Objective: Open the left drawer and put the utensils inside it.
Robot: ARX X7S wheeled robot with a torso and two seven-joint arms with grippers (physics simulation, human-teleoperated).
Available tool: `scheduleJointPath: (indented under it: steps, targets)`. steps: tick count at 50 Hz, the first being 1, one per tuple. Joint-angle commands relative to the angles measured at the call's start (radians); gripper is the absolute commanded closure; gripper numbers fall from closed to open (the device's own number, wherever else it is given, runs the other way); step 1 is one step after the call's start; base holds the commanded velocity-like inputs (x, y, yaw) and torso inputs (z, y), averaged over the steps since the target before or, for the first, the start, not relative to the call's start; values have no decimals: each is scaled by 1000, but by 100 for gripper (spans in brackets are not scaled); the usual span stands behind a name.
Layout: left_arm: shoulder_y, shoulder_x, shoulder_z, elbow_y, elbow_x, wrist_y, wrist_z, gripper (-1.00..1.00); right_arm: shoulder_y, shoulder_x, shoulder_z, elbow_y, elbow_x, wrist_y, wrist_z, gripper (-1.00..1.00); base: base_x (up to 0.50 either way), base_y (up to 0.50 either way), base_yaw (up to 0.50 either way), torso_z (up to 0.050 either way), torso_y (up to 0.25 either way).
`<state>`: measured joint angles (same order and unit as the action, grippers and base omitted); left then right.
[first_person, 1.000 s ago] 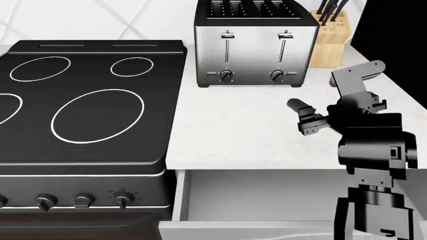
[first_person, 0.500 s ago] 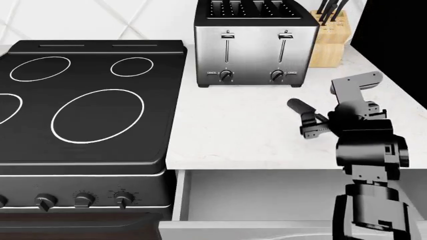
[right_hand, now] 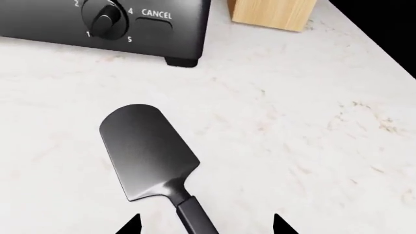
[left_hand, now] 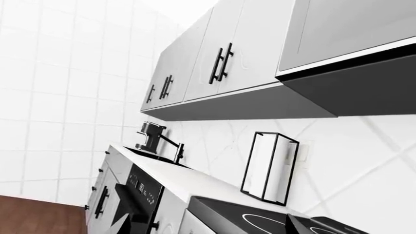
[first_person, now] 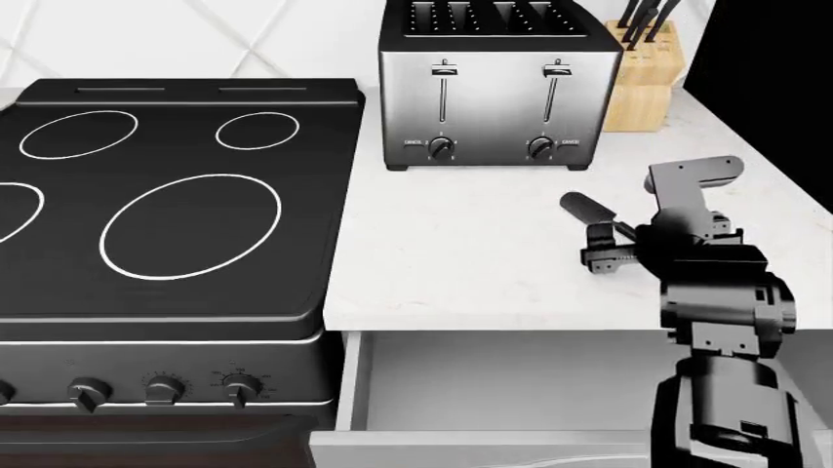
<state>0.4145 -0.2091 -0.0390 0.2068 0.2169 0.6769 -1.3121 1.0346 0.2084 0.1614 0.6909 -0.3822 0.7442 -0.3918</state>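
Observation:
A black spatula, one of the utensils, lies on the white counter with its flat blade (right_hand: pixel 146 151) toward the toaster; the head view shows only the blade end (first_person: pixel 583 206). My right gripper (right_hand: pixel 206 226) is open, its two fingertips either side of the spatula's handle (right_hand: pixel 195 219) without touching it. In the head view that gripper (first_person: pixel 606 252) hangs over the handle. The drawer (first_person: pixel 521 380) stands pulled open below the counter edge, its plain white inside bare where visible. My left gripper (left_hand: pixel 208 229) is open and holds nothing, pointing at the kitchen wall.
A steel toaster (first_person: pixel 495 88) and a wooden knife block (first_person: pixel 641 88) stand at the back of the counter. The black stove top (first_person: pixel 170 195) lies to the left. The left wrist view shows upper cabinets (left_hand: pixel 195 63) and a wire holder (left_hand: pixel 270 168).
My right gripper has dropped slightly and come nearer, settling lower over the spatula's handle, and the arm's wrist link has tilted down. The spatula and the drawer have not moved.

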Motion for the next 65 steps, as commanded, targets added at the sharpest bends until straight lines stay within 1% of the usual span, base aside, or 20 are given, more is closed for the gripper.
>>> scheduleJointPath:
  steps: [1,2,3,11,17,21,33,39,49,65]
  targets:
    - [-1,-1,1,-3,0,-3,-1,-100,-8,-2,14,109,-5,-39,42,-100,0,0,0,0,0]
    - [-1,-1,1,-4,-1,-2,-1,-100,-7,-2,14,114,-5,-40,45,-100,0,0,0,0,0]
    - [-1,-1,1,-4,-1,-3,-1,-100,-7,0,15,121,-6,-44,53,100,0,0,0,0,0]
    - [1,2,-2,3,6,-10,-3,-100,-26,9,10,108,-16,-42,67,100,0,0,0,0,0]
    - [2,1,-3,4,7,-9,-4,-100,-118,6,-79,-2,-58,-1,-38,100,0,0,0,0,0]
    - [3,2,-3,6,8,-9,-5,-100,-151,8,-117,-61,-75,13,-82,100,0,0,0,0,0]
    - [3,1,-3,7,8,-7,-5,-100,-217,10,-143,-276,-52,-32,-176,100,0,0,0,0,0]
    - [5,0,-3,7,7,-2,-6,-100,-202,-8,-107,-295,-11,-73,-164,100,0,0,0,0,0]
    - [5,1,-4,6,5,-4,-6,-100,-143,-23,-49,-225,31,-158,-71,100,0,0,0,0,0]
    - [5,0,-4,10,6,-3,-6,-100,-151,-14,-37,-349,38,-95,-96,100,0,0,0,0,0]
